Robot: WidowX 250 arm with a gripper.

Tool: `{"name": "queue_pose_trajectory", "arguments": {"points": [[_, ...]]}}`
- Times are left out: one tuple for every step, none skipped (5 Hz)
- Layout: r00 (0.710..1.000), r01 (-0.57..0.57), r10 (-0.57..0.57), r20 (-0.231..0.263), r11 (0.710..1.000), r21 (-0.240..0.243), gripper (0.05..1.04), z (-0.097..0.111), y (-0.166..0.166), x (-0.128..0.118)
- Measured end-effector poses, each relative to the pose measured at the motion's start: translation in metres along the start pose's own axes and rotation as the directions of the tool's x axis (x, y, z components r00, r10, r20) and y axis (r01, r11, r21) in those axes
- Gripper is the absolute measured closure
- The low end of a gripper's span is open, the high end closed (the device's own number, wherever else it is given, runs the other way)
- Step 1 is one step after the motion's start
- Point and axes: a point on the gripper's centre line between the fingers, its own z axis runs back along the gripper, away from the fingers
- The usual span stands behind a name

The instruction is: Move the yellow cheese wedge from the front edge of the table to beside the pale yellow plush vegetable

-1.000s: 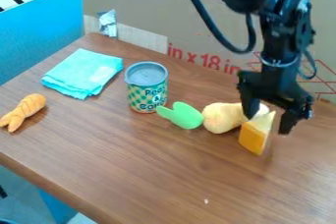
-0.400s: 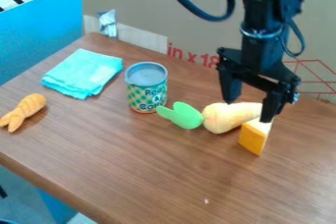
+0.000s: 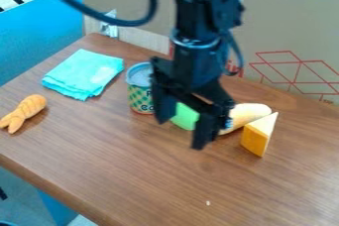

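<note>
The black gripper [image 3: 179, 135] hangs over the middle of the table, its two fingers spread apart with nothing held between them. Partly hidden behind it are a green leafy top [image 3: 185, 116] and a pale yellow vegetable-shaped toy [image 3: 249, 114]. Right of the gripper, a yellow cheese wedge [image 3: 257, 136] stands against the pale toy's front side. A can with a green patterned label [image 3: 140, 98] is just behind and left of the gripper, its right part covered by the arm.
A folded turquoise cloth [image 3: 83, 73] lies at the back left of the wooden table [image 3: 152, 180]. An orange braided toy [image 3: 25, 112] is near the left edge. Behind the table stands a cardboard panel [image 3: 291, 36].
The gripper has moved left, from above the cheese wedge and pale toy to in front of the green top, staying open. The objects on the table have stayed in place.
</note>
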Motion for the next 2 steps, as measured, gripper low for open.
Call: {"name": "queue_pose_trajectory", "arguments": {"points": [[1.000,-0.004,0.004,0.023,1.000,0.024,0.073,0.002,0.025,-0.014],[0.998,0.023,-0.023,0.057,1.000,0.006,0.073,0.000,0.061,-0.022]]}}
